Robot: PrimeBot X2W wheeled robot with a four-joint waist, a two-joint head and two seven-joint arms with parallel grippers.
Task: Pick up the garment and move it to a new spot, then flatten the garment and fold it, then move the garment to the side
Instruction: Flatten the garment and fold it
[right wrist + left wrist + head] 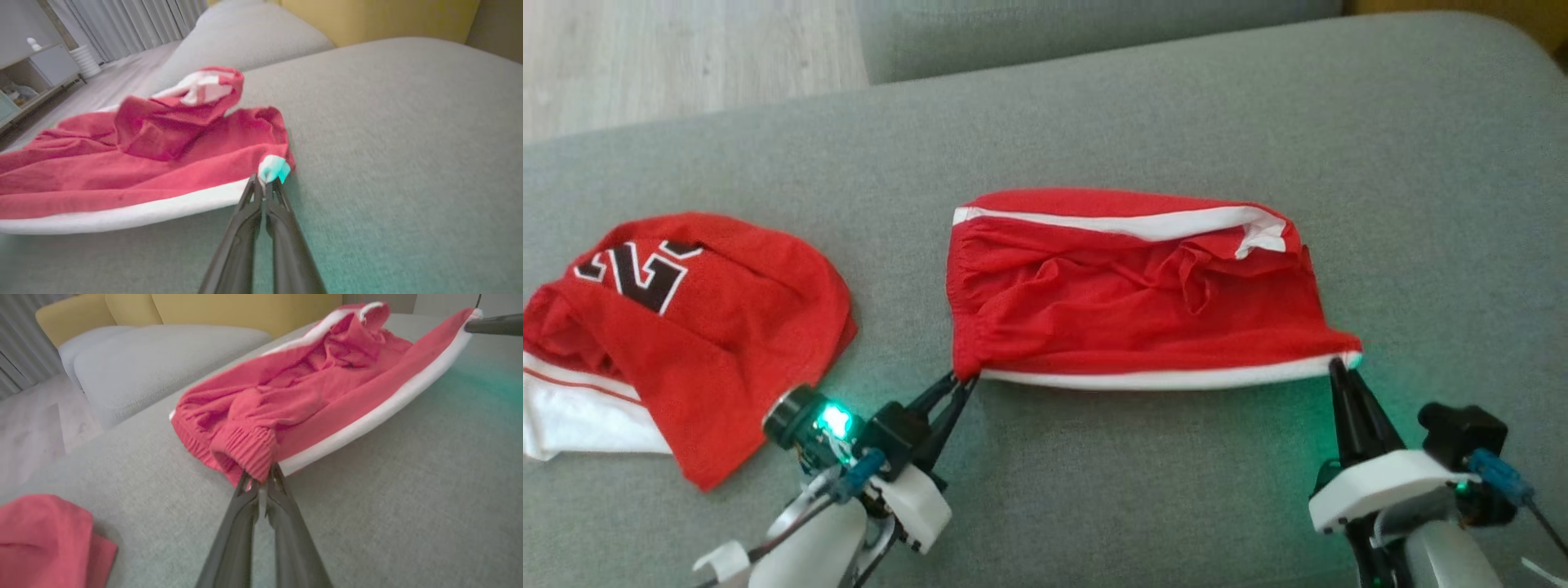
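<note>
Across the middle of the grey cushion (1094, 490): red garment (1135, 294) with white bands along its far and near edges, rumpled through the centre, near hem drawn straight from left to right. Looks like shorts, gathered elastic at the left end, white trim folded over at the far right corner.

At the near left corner, left gripper (964, 380), fingers pressed together and pinching the ribbed red elastic; same pinch plain in the left wrist view (261, 484), garment (318, 388) fanning away beyond the tips.

At the near right corner, right gripper (1339, 367), fingers likewise pressed together, nipping the white hem's tip; seen close in the right wrist view (264, 181), with the garment (143, 163) trailing off to the left and green light tinting the pinched bit of trim.

Well apart to the left, crumpled red jersey (711, 327) with a black-and-white number, white cloth at its near left edge. Beyond the far left of the cushion, pale wooden floor (645, 49).
</note>
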